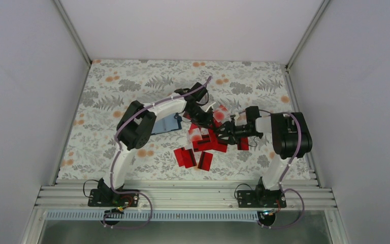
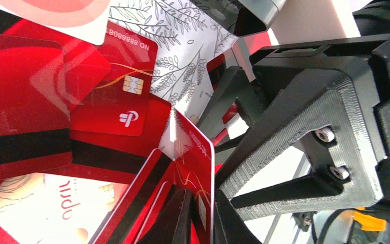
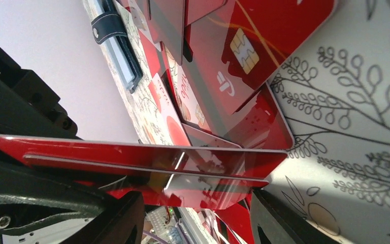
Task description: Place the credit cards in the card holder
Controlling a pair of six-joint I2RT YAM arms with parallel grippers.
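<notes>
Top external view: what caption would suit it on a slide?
Left arm and right arm meet over scattered red credit cards; the blue card holder lies by the left one.

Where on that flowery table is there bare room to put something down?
Free: the far strip along the back wall, and the left side beyond the card holder. Crowded: the middle, where the credit cards lie heaped and the left end effector and right end effector meet.

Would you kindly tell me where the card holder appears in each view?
Top external: the card holder lies left of centre.
Left wrist: not in it.
Right wrist: card holder at upper left, seen edge-on.
Shared landmark: the red credit cards.
</notes>
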